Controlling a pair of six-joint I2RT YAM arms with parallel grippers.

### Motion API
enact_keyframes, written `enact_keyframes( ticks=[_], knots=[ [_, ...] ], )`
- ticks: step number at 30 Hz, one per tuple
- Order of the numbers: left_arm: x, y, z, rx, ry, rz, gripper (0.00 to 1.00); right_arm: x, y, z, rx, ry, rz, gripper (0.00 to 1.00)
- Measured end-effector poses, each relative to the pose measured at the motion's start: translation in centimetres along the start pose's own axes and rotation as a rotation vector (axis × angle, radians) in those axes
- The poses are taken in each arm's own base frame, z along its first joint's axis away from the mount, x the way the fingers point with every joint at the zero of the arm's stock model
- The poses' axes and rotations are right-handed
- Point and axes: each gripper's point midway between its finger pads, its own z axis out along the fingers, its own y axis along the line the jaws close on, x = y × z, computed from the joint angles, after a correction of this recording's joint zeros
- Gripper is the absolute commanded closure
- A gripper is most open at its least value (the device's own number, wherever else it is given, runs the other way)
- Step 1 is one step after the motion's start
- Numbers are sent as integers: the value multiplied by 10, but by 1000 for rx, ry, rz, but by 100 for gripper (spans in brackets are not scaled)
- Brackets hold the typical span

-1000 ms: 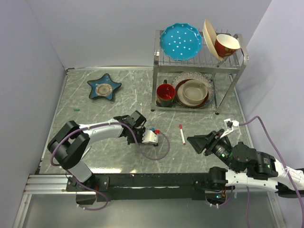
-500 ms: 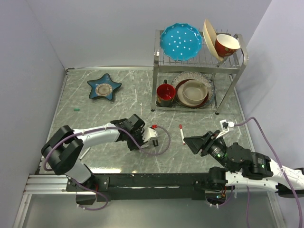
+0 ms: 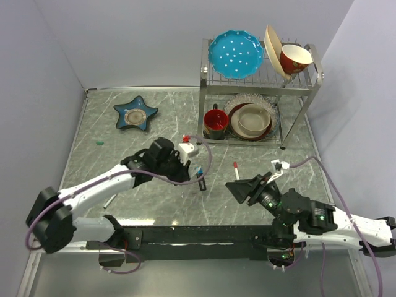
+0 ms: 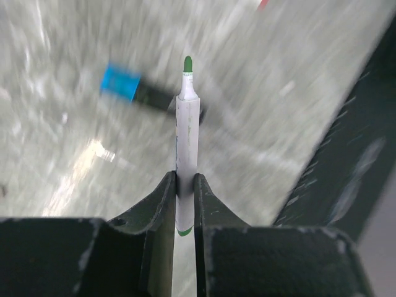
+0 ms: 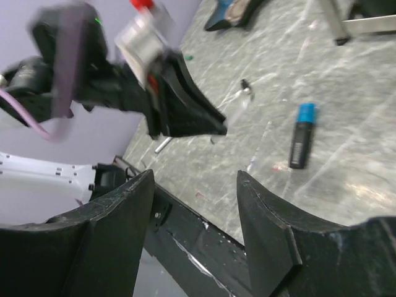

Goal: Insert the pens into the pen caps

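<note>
Closest to you, your right tool [image 5: 192, 204] hovers high over the tabletop [image 3: 161, 204] with its jaws standing well apart and nothing between them. A thin grey pen [image 3: 110, 200] lies just beside your left arm. Further in, your left tool [image 4: 184, 180] is clamped on a white pen [image 4: 187, 124] with a green tip, which points away from the wrist. The black marker [image 3: 200, 179] with the blue end lies flat on the tabletop just beyond that tip, apart from it. The red-tipped pen [image 3: 237, 175] lies to the right of the marker. At the far side stand the star-shaped dish [image 3: 135, 114] and the dish rack [image 3: 260, 80].
</note>
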Motion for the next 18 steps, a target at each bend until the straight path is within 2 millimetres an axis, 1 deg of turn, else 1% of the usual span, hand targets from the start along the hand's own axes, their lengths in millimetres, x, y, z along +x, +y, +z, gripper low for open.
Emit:
enact_keyframes(
  ticks=[1, 5, 9, 13, 16, 18],
  knots=[
    [-14, -6, -5, 18, -62, -20, 99, 4, 3, 4, -15, 5, -11, 35],
    [-58, -30, -30, 98, -279, -100, 99, 25, 14, 19, -59, 44, -70, 34],
    [-88, -51, -59, 185, -464, -173, 99, 42, 27, 35, -88, 85, -129, 34],
    [-109, -67, -90, 263, -622, -238, 99, 50, 39, 45, -128, 98, -164, 35],
    [-117, -76, -109, 325, -716, -282, 99, 50, 52, 49, -177, 91, -180, 35],
    [-120, -81, -117, 365, -759, -315, 99, 49, 61, 52, -200, 89, -191, 36]
  ],
)
